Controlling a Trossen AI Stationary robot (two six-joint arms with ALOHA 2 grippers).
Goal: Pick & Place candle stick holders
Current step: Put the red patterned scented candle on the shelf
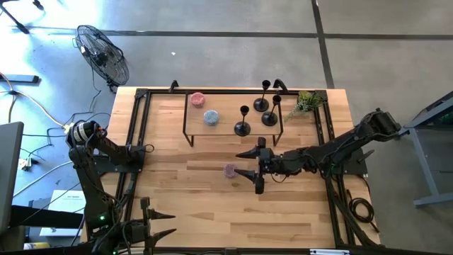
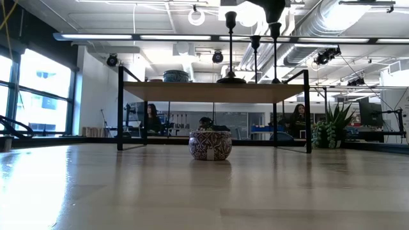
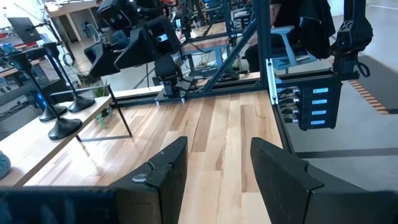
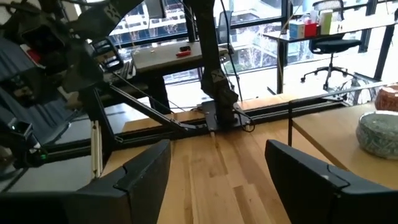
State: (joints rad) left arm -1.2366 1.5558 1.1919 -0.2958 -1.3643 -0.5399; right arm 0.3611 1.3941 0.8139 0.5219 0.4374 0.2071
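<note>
1. We are looking down on a pale wooden table [image 1: 212, 205] set on a grey concrete floor, with a black floor fan [image 1: 103, 54] standing off its far-left corner.
2. Our left gripper [image 1: 168, 226] is waiting at the table's left edge, its fingers [image 3: 163, 176] standing apart with nothing between them.
3. We are seeing a low raised shelf [image 1: 223, 124] at the far middle, carrying a pink tin [image 1: 197, 100] and a blue-grey tin [image 1: 211, 117] on its left part.
4. Three candle stick holders [image 1: 243, 127] are standing upright on the shelf's right part, near one another.
5. A small patterned jar [image 1: 230, 171] is sitting on the table in front of the shelf.
6. Our right gripper [image 1: 246, 163] is hovering just beside that jar, jaws spread and holding nothing.
7. A potted plant [image 1: 307, 103] is resting at the shelf's right end.
</note>
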